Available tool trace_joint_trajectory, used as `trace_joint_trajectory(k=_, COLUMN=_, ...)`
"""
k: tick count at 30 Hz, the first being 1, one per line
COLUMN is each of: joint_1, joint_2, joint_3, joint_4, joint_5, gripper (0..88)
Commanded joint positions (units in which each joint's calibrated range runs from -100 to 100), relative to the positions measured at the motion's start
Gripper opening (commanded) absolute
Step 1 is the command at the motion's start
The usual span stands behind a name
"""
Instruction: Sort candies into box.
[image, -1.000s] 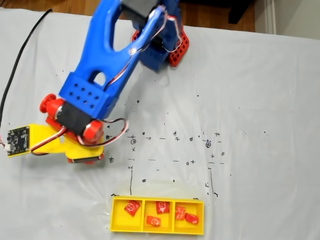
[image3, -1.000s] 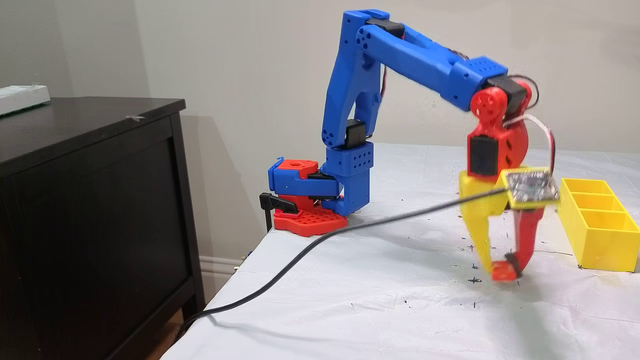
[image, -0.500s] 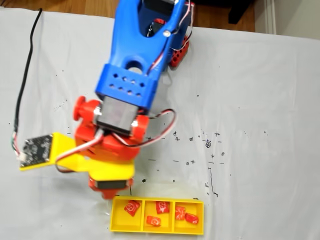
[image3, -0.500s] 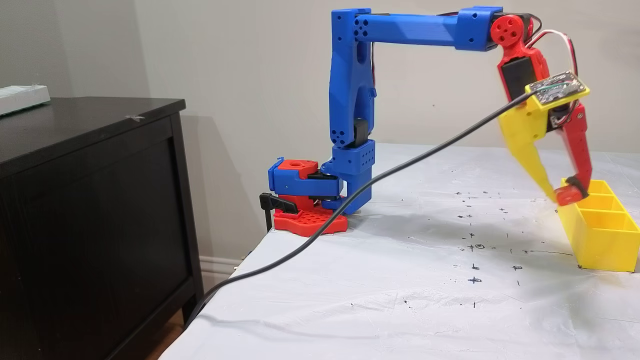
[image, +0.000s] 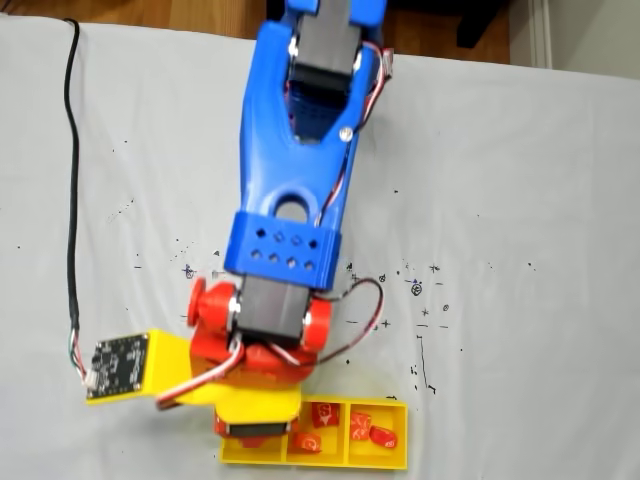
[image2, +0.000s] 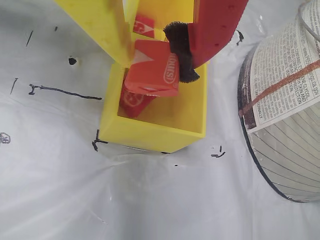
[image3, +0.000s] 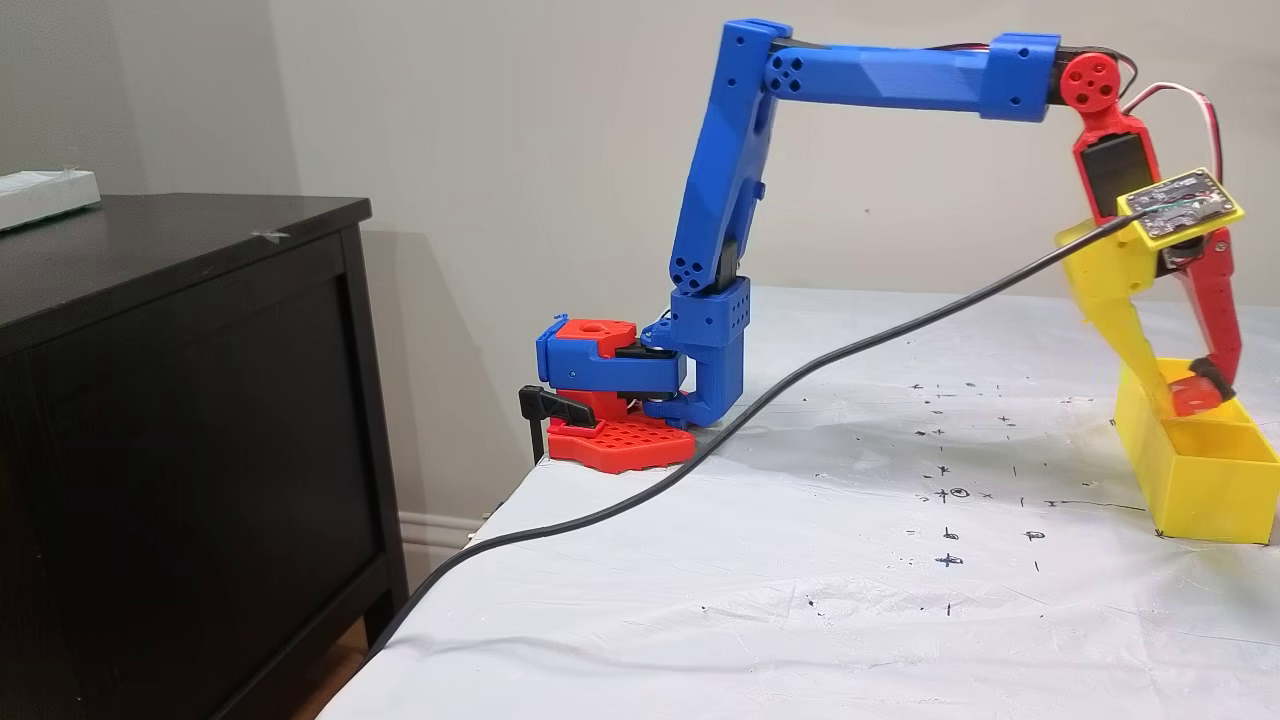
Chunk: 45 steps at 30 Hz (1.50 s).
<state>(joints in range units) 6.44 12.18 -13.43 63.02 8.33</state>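
My gripper (image2: 154, 59) is shut on one red candy (image2: 152, 75), held between the yellow finger (image2: 102, 25) and the red finger's black pad (image2: 180, 50). It hangs just above the end compartment of the yellow box (image2: 150, 134), above another candy (image2: 133, 102) lying there. In a fixed view from above, my wrist covers the box's left compartment, and several candies (image: 323, 413) lie in the middle and right compartments of the box (image: 345, 461). From the side, the gripper (image3: 1182, 393) holds the candy above the box (image3: 1195, 485).
A black cable (image3: 800, 370) runs from my wrist across the white, pen-marked table and over its near-left edge. A round object with printed text (image2: 285, 100) stands close beside the box in the wrist view. A dark cabinet (image3: 180, 400) stands left of the table.
The arm lifted the candy off the table at the left, swung it across to the box and brought it over the end compartment. The gripper stayed shut throughout.
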Motion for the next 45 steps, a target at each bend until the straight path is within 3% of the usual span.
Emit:
trace_joint_trajectory(k=1, joint_1=-1.4, joint_2=1.3, joint_3=-11.4, joint_4=1.8, joint_5=-0.2, gripper=0.2)
trace_joint_trajectory(k=20, joint_1=-0.7, joint_2=2.7, joint_3=-9.2, joint_4=3.3, joint_5=1.8, gripper=1.1)
trace_joint_trajectory(k=26, joint_1=-0.5, joint_2=2.9, joint_3=-8.5, joint_4=3.3, joint_5=1.7, gripper=17.6)
trace_joint_trajectory(k=34, joint_1=-0.2, joint_2=2.2, joint_3=-7.0, joint_4=3.1, joint_5=2.1, gripper=27.9)
trace_joint_trajectory(k=39, joint_1=-0.1, joint_2=1.5, joint_3=-6.7, joint_4=3.0, joint_5=2.3, gripper=29.2)
trace_joint_trajectory(k=45, joint_1=0.4, joint_2=0.1, joint_3=-6.5, joint_4=3.2, joint_5=2.6, gripper=24.5)
